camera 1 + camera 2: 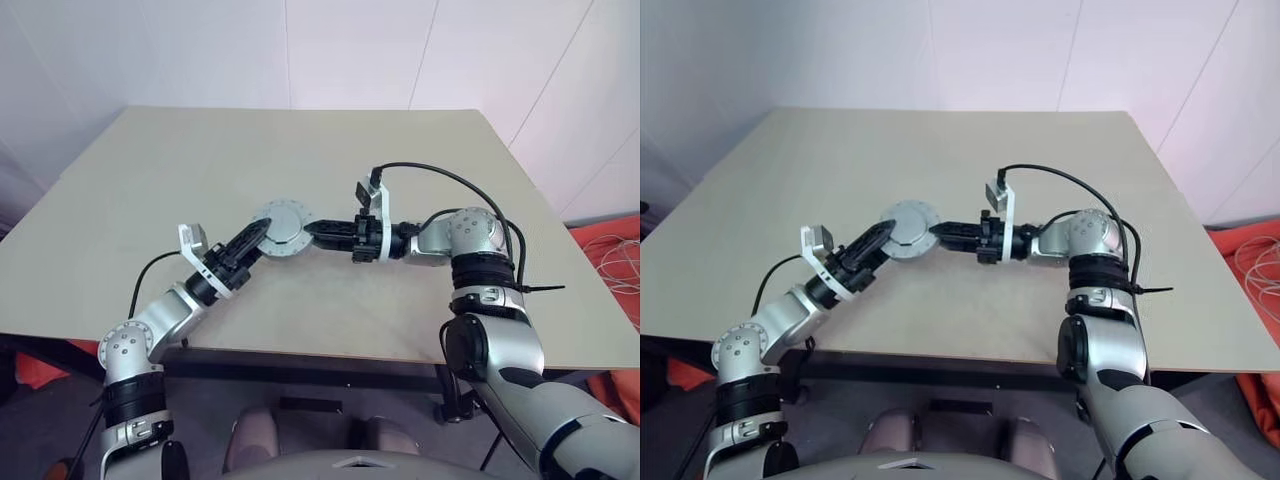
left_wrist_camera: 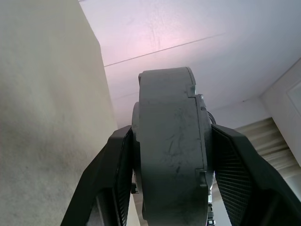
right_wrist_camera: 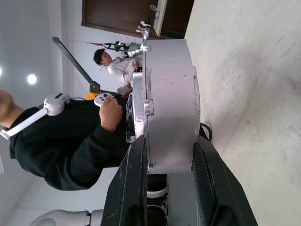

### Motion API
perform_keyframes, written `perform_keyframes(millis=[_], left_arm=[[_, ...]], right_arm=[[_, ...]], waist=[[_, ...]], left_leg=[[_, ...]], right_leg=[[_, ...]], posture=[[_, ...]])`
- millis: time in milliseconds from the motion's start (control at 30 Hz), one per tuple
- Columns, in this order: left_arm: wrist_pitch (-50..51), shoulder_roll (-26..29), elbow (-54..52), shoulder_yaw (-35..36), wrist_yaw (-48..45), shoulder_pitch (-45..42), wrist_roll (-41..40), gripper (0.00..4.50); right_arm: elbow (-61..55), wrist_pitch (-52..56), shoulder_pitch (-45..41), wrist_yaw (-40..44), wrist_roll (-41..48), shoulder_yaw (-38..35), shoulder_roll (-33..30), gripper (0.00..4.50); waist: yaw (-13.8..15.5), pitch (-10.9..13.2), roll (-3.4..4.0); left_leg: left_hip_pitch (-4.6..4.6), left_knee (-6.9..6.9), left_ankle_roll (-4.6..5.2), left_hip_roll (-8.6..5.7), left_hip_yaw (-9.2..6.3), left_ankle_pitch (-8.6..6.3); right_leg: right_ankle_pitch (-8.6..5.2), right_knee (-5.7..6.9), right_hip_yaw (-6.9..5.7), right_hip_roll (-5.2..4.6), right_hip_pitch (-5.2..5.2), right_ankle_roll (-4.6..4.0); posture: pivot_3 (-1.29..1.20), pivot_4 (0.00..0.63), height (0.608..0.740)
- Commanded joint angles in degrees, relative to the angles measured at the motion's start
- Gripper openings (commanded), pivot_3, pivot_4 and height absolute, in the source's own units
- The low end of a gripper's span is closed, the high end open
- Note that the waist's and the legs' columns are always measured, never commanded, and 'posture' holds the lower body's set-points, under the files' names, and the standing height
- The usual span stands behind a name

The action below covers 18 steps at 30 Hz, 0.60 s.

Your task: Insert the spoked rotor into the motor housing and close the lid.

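Housing [image 1: 281,229] | closed grey round motor case, held above table [image 1: 150,180] centre | right gripper [image 1: 318,231] clamped on its right edge | left gripper [image 1: 256,235] straddled left edge, contact unclear | advice: keep level, one grip firm.

Head stereo pair: both eyes look forward and down from above the worktop's [image 1: 300,140] near edge, at middling range; the right eye sits slightly offset, so the same scene shifts sideways. Both share the silver round assembly [image 1: 283,229] above the worktop's middle. Left wrist view: very near that assembly [image 2: 170,150], edge-on, facing up toward wall and ceiling. Right wrist view: equally near the assembly [image 3: 169,108], from its opposite side, rolled sideways, facing a person [image 3: 70,136] beyond.
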Motion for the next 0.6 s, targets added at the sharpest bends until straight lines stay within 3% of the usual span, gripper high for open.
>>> perform_keyframes(millis=[33, 233, 567, 600], left_arm=[[0.40, 0.47, -2.19, -2.22, 0.06, 0.22, -0.93, 2.10], [-0.03, 0.79, -2.16, -2.73, -0.14, 0.14, -1.23, 2.10], [-1.54, 1.31, -2.52, -3.78, -0.16, 0.58, -1.87, 2.10], [-1.77, 1.37, -2.57, -3.86, -0.12, 0.63, -1.94, 2.10]], right_arm=[[-2.53, -2.11, -0.67, -0.23, 2.74, -3.30, 1.79, 1.09], [-5.30, -4.35, 1.51, -3.07, 1.53, -2.32, 2.71, 1.09], [-10.89, -4.29, 4.57, -3.96, 1.80, 0.19, 4.09, 4.48], [-11.36, -4.18, 4.80, -4.13, 1.79, 0.39, 4.20, 4.50]], waist=[[0.00, 0.00, 0.00], [0.00, 0.00, 0.00], [-0.02, -0.01, -0.01], [-0.04, -0.01, -0.01]], left_leg=[[0.00, 0.00, 0.00, 0.00, 0.00, 0.00], [0.00, 0.00, -0.01, 0.00, 0.00, 0.00], [0.06, 0.00, -0.04, 0.00, -0.01, 0.02], [0.06, 0.00, -0.05, 0.00, -0.01, 0.03]], right_leg=[[0.00, 0.00, 0.00, 0.00, 0.00, 0.00], [0.00, 0.01, 0.00, 0.00, 0.00, 0.01], [0.00, 0.02, 0.00, 0.00, 0.04, 0.04], [0.00, 0.02, 0.00, 0.00, 0.04, 0.04]], posture=[[0.00, 0.000, 0.740], [0.00, 0.000, 0.740], [0.00, 0.000, 0.740], [0.00, 0.000, 0.740]])
